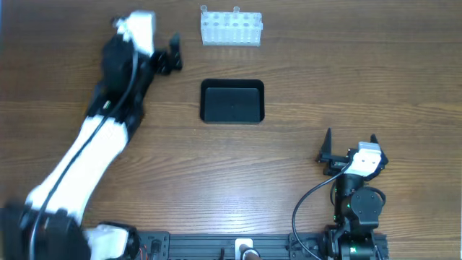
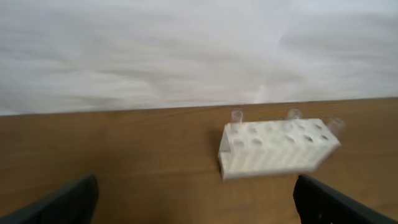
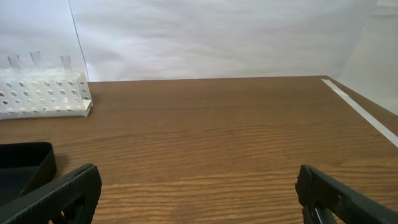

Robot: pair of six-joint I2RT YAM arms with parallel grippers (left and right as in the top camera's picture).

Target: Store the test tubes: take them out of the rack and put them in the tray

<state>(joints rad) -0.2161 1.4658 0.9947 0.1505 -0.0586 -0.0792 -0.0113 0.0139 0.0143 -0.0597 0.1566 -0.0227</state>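
On a brown wooden counter [image 1: 361, 72] sit one rack, one tray and three test tubes, with two robot arms reaching over from the near edge.

One rack [image 1: 231, 27] stands at the far edge of the counter, near the middle. It is a pale, see-through plastic block, longer than it is deep, and its top is dotted with rows of small round holes. Three test tubes [image 3: 36, 59] stand upright in it, all along its far row. They are thin and clear, and only their open tops poke above the block. Spaces lie between them.

One tray [image 1: 232, 101] lies just nearer the arms than the rack, apart from it. It is black, shallow and rectangular, with rounded corners and a raised rim.

From the left, the long white and black arm stretches far up the counter. Its left claw [image 1: 172, 54] is released, fingers spread wide, and sits to the left of the rack, pointing toward it without touching.

At the right, the other arm stays folded close to its base. Its right claw [image 1: 350, 141] is also released, fingers spread wide, well apart from both the tray and the rack.
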